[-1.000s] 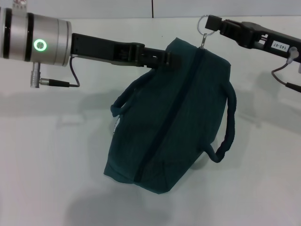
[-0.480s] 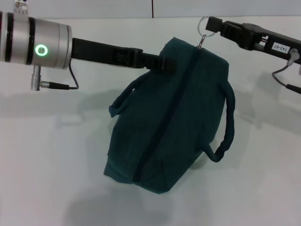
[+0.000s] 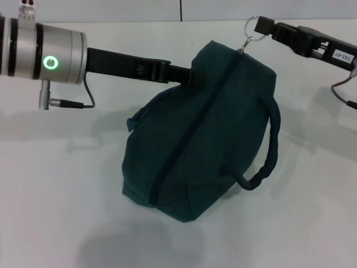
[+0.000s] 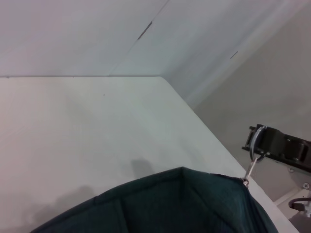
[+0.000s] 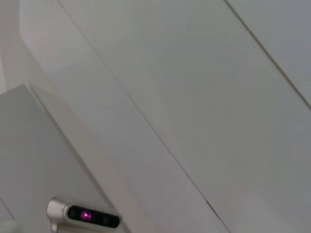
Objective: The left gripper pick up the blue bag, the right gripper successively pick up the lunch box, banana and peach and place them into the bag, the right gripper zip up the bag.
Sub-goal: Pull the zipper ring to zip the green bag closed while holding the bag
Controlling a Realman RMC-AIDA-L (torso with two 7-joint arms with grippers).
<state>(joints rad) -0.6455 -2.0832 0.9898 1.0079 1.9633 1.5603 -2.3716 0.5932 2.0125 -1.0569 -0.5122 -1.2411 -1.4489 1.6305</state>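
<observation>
The blue bag (image 3: 206,134) leans tilted over the white table, its zipper line closed along the full length. My left gripper (image 3: 192,75) is closing on the bag's upper left edge but does not hold it yet. At the bag's top corner, my right gripper (image 3: 262,27) is shut on the ring zipper pull (image 3: 252,29), which is drawn taut up and to the right. The left wrist view shows the bag's top (image 4: 170,204), the ring pull (image 4: 253,145) and the right gripper (image 4: 274,144) beyond it. One padded handle (image 3: 269,151) hangs on the right side. Lunch box, banana and peach are out of view.
White table (image 3: 61,190) surrounds the bag, with its far edge meeting a pale wall (image 3: 139,10). A cable (image 3: 72,101) loops under my left arm. The right wrist view shows only wall panels and a small silver camera unit (image 5: 82,215).
My right gripper has moved rightward with the ring pull, dragging the bag's top corner along. The bag has shifted slightly, and its left handle has dropped nearly out of sight.
</observation>
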